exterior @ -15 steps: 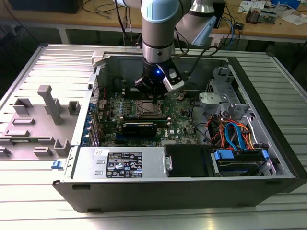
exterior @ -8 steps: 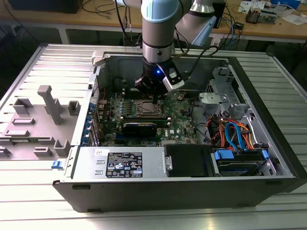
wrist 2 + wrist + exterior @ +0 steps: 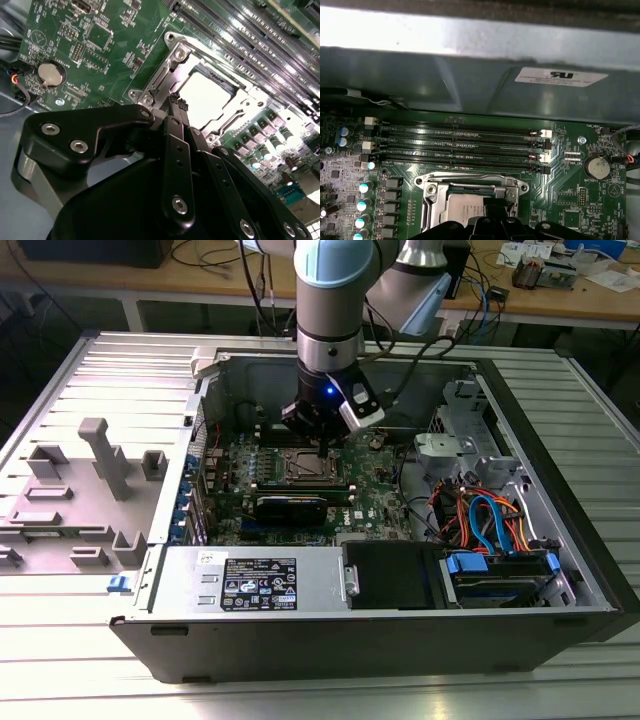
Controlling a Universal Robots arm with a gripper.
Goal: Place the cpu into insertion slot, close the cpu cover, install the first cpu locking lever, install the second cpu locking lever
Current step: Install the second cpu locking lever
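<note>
The cpu point(image 3: 205, 95) point(image 3: 460, 207) lies flat in the insertion slot point(image 3: 305, 466) on the green board, its silver top shining. The cpu cover point(image 3: 172, 55) point(image 3: 465, 179) lies down around it, framing the chip through its window. My gripper point(image 3: 176, 102) point(image 3: 322, 440) point(image 3: 496, 206) hangs just above one edge of the socket frame. Its black fingers point(image 3: 170, 135) are shut together, and I see nothing between them. The frames do not let me tell how the locking levers stand.
Long memory slots point(image 3: 460, 142) run beside the socket, with the case wall point(image 3: 470, 75) behind them. A coin battery point(image 3: 51, 74) point(image 3: 596, 167) sits close by. A black card point(image 3: 290, 505), the power supply point(image 3: 250, 585) and coloured cables point(image 3: 485, 515) fill the case.
</note>
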